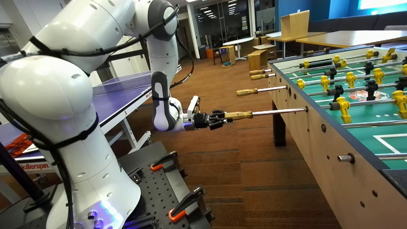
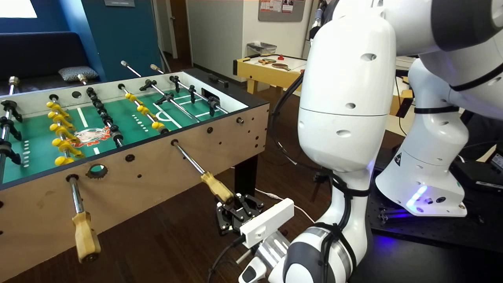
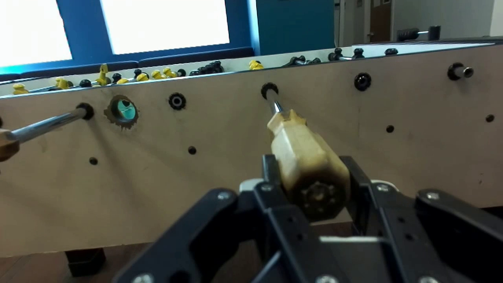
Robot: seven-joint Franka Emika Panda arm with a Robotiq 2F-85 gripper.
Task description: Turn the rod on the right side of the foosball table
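Note:
The rod point(image 1: 279, 111) sticks out of the light wooden side wall of the foosball table point(image 1: 313, 149) and ends in a tan wooden handle. It shows in an exterior view point(image 2: 216, 184) and end-on in the wrist view point(image 3: 304, 151). My gripper point(image 1: 225, 119) is at the handle's free end, level with it. In the wrist view a black finger stands on each side of the handle and both appear to touch it, so the gripper point(image 3: 310, 169) looks shut on it. The handle's dark end cap faces the wrist camera. The finger pads are hidden.
Another rod with a wooden handle point(image 2: 85, 236) protrudes beside the gripped one. A short bare rod stub point(image 1: 346, 158) is on the same wall. A blue-purple table-tennis table point(image 1: 122, 92) stands behind the arm. Clamps point(image 1: 187, 203) sit on the robot's base plate.

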